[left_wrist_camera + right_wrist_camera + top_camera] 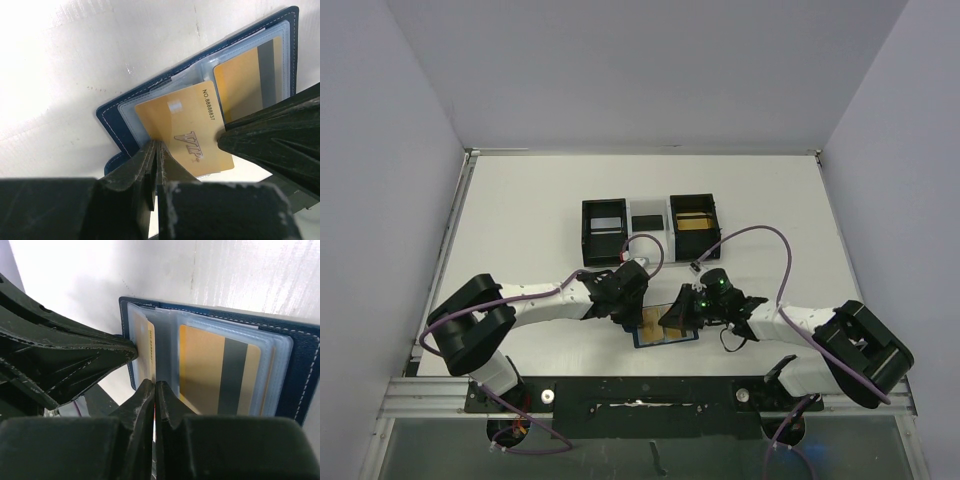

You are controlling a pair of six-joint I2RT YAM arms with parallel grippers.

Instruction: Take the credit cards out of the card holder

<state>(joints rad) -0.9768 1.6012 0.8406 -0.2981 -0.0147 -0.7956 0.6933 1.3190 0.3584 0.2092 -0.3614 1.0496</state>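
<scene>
The navy card holder (642, 343) lies open near the table's front edge, between both grippers. In the left wrist view the card holder (112, 119) shows clear sleeves. A gold VIP card (185, 120) sticks partway out of one sleeve. My left gripper (157, 146) is shut on that card's lower edge. A second gold card (240, 85) with a dark stripe sits fully in the other sleeve, and also shows in the right wrist view (200, 365). My right gripper (155, 384) is shut on the edge of the VIP card (145, 342). Both grippers, left (632, 318) and right (682, 312), meet over the holder.
Two black boxes (603, 230) (695, 222) joined by a clear section (648, 218) stand behind the holder, mid-table; the right box shows something gold inside. Purple cables loop over both arms. Grey walls close in the table's sides and back.
</scene>
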